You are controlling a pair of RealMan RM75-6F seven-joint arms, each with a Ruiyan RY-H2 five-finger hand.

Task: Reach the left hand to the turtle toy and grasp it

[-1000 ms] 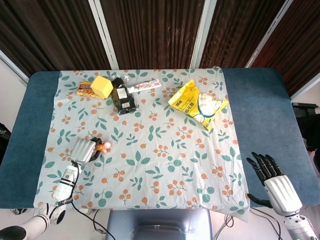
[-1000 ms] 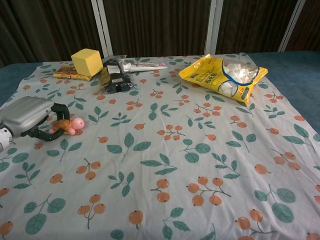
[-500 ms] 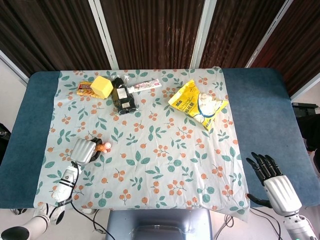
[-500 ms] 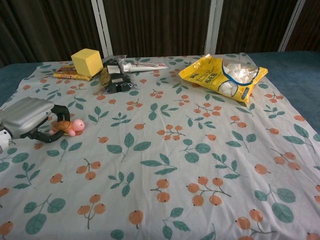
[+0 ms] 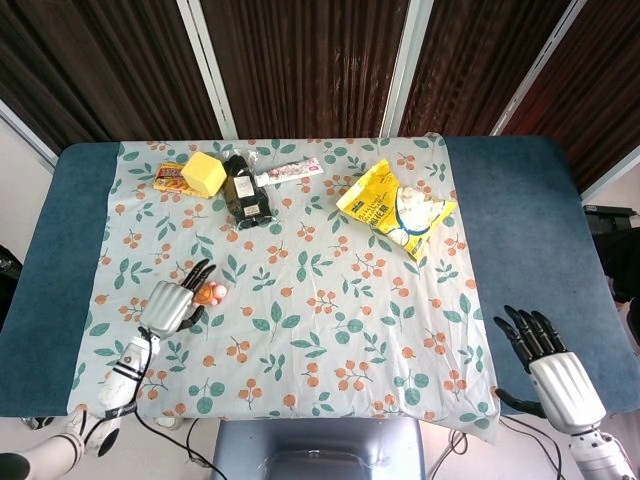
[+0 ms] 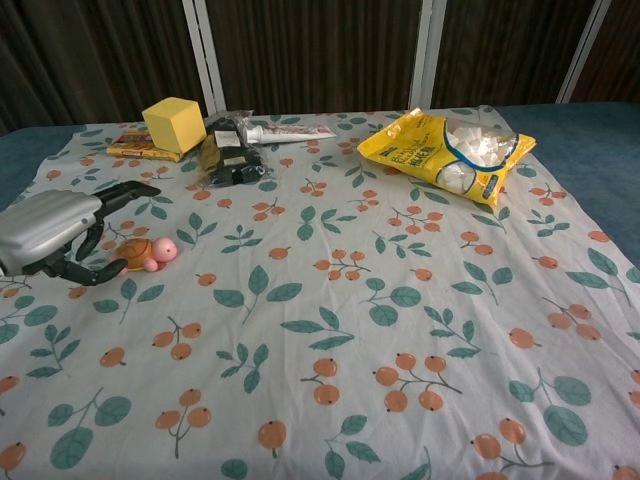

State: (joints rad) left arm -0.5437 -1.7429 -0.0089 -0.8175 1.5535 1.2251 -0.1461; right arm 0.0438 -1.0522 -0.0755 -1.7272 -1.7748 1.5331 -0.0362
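yellow cube (image 5: pixel 204 173), black pouch (image 5: pixel 245 195), flat tube (image 5: pixel 290 171) and yellow snack bag (image 5: pixel 395 210) on floral cloth (image 5: pixel 330 330)

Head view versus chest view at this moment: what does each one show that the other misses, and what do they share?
Only the head view shows the right hand, fingers spread, at the table's near right edge over the blue table cover.

Only the chest view shows, side-on, the left hand's upper fingers raised above the turtle toy, not closed on it.

Both show the left hand, the turtle toy just beside its fingers, the yellow cube, the dark packet, the yellow snack bag and the floral tablecloth.
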